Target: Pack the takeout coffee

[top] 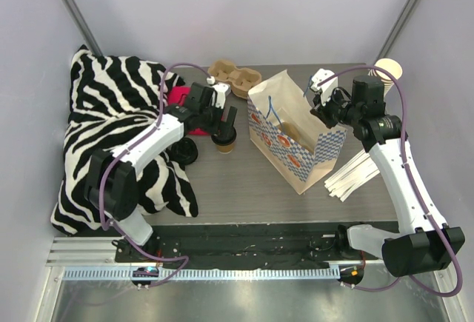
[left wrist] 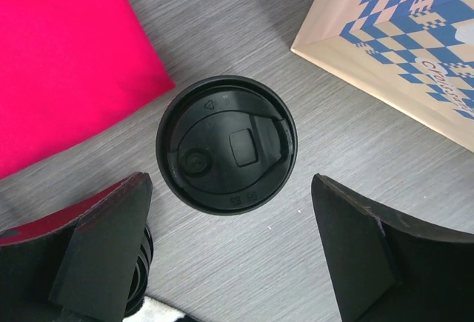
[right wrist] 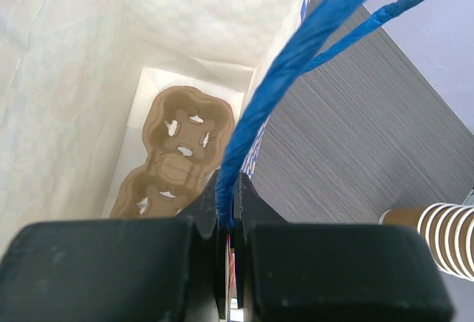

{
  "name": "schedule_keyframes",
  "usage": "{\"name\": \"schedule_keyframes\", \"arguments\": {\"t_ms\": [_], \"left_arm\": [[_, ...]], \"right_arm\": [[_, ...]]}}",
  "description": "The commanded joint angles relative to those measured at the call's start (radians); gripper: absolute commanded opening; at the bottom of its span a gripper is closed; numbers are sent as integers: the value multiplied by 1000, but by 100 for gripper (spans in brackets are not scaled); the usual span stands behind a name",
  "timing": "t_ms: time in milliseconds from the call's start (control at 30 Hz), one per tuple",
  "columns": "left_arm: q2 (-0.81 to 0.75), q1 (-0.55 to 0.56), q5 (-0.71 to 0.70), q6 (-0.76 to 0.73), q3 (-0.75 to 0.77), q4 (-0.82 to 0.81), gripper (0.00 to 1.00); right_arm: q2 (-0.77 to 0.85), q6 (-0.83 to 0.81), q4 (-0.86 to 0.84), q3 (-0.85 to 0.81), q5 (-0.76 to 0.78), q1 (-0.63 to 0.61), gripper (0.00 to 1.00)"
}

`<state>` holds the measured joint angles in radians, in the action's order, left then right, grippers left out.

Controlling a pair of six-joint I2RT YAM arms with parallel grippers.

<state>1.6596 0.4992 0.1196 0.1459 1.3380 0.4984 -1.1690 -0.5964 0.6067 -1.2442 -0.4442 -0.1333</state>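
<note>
Takeout coffee (left wrist: 226, 144): a small tan cup under a black lid, upright on the table (top: 244, 181), just left of the paper bag (top: 292, 133) and beside a flat pink item (left wrist: 59, 55).
Left gripper (left wrist: 229, 181): reaches in at a slant over the cup with its jaws spread wide, one finger on each side of the lid. Neither finger touches it.
Right gripper (right wrist: 228, 218): pinched tight on the bag's blue handle (right wrist: 296, 63) at the right rim, which appears to hold the mouth open.
Bag interior: a brown pulp cup carrier (right wrist: 174, 152) lies at the bottom, wells facing up.
Handling: probably light, though whether the cup is filled cannot be told. The paper wall should give under a hard squeeze. The lid is smooth plastic and could slip or pop off. Tilting risks a spill.
Where to grip: likely on the tan wall below the lid's rim, fingers on opposite sides, with modest pressure and the cup kept upright.
Next move: lower past the lid, close, lift, then carry it over the bag mouth toward a carrier well.
Risk: catching the bag's near wall on the way in.
Surroundings: a second carrier (top: 233, 78) behind the bag, stacked lidless cups (top: 389, 70) at the back right, white strips (top: 359, 174) right of the bag, a zebra cloth (top: 111, 115) at the left.
</note>
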Motion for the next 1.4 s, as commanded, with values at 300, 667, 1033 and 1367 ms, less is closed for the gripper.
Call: {"name": "schedule_keyframes", "arguments": {"t_ms": [300,667,1033,1367], "left_arm": [[40,48,-109,-14,7,-58,97],[89,61,-141,-29,24,-58,91],[97,62,-158,-39,29,-58,81],[117,70,-179,-68,-5,-32,72]], "right_arm": [[17,10,-33,-20,9,1,1],[17,13,-30,-20,10,1,1],[17,14,-28,-18,10,1,1],[12,17,-30,-20,-2,1,1]]}}
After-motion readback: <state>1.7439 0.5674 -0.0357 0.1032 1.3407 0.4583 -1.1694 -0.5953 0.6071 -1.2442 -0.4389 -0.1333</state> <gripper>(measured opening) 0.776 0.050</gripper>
